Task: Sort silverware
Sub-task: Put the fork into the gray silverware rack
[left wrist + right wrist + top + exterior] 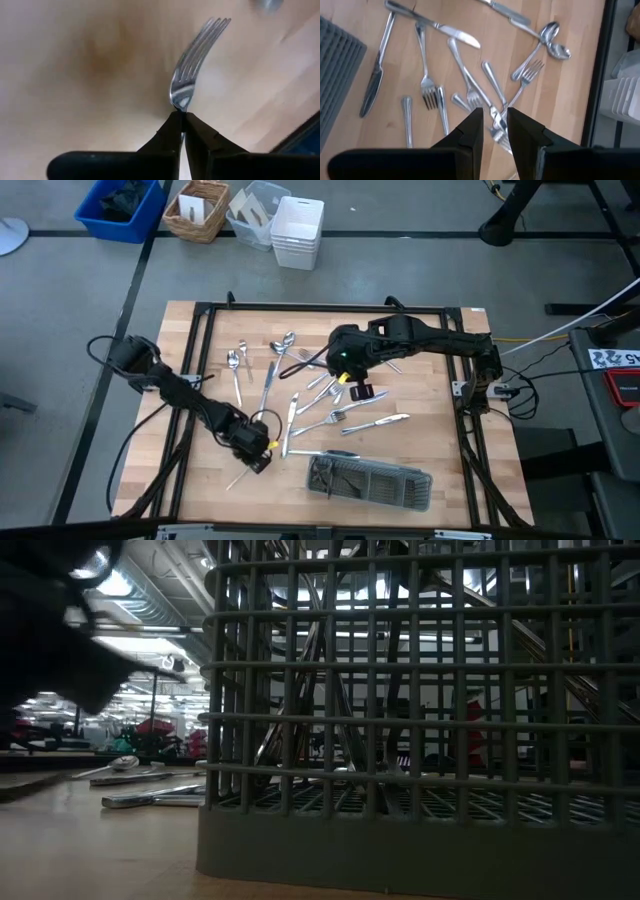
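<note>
The left hand (181, 117), just left of the tray (372, 481), is clamped on a fork (192, 70). The right hand (494, 120) hangs part-open, empty, over the silverware (470, 85) strewn beyond the tray.

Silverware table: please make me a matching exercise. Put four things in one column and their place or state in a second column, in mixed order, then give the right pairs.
Things
1. left gripper
2. right gripper
3. grey mesh tray
4. white bins

Places or states
A. on the floor beyond the table's far edge
B. fingers apart, hanging over the scattered silverware
C. lying at the table's near edge
D. fingers shut on a fork

Pairs: 1-D, 2-B, 3-C, 4-A
</note>
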